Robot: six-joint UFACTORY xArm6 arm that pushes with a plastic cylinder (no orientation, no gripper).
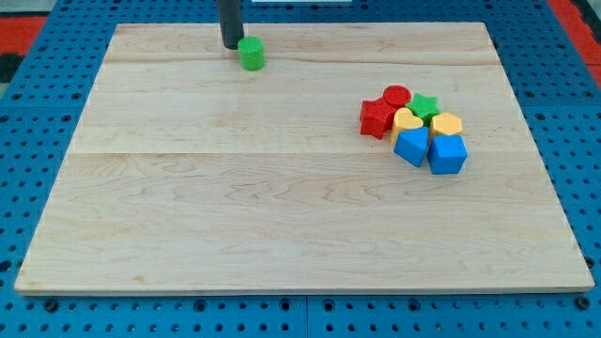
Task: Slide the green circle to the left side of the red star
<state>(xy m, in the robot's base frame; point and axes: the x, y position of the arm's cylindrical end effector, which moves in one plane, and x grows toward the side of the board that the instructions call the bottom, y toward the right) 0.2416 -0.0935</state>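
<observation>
- The wooden board [282,216] filled most of the view, and nearly all of its surface carried nothing.
- A cluster of 7 blocks sat at the view's right, packed so that neighbours touched: the red star [377,116] on its left edge, a red circle [396,95] just above it, a green star [424,104], a yellow heart [408,120], a second yellow block [447,123] whose shape I could not quite make out, a blue block [410,146], perhaps a triangle, and a blue cube-like block [447,154].
- The green circle [251,53] stood alone near the view's top edge, well apart from that cluster and far to the left of the red star.
- My tip [231,44] rested just beside the green circle, on its upper-left side, touching it or very nearly. I carry only a bare rod, so there was nothing to open or shut.
- My judgement of the risk: the push had to run a long way down and to the right. An off-centre contact on a round block could let it roll off my tip sideways.
- Overshooting could drive the circle into the red star and scatter the packed group.
</observation>
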